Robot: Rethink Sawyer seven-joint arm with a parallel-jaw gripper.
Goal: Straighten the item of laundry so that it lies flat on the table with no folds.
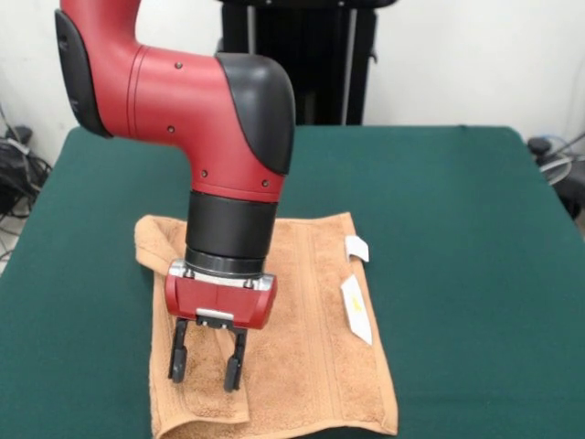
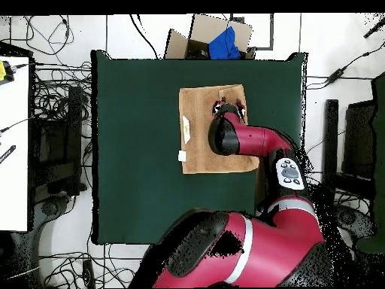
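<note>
My claw (image 1: 207, 362) hangs with its two fingers (image 1: 178, 359) spread apart and nothing between them, just over the towel (image 1: 302, 347) near the edge where a strip of cloth is folded back on itself. The towel lies on the green table (image 1: 457, 229), near the front edge in the front view. Two white tags (image 1: 356, 306) stick out on the opposite side from my claw.

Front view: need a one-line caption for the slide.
Sawyer's open gripper hovers low over the folded-over left edge of an orange-tan towel on the green table.
</note>
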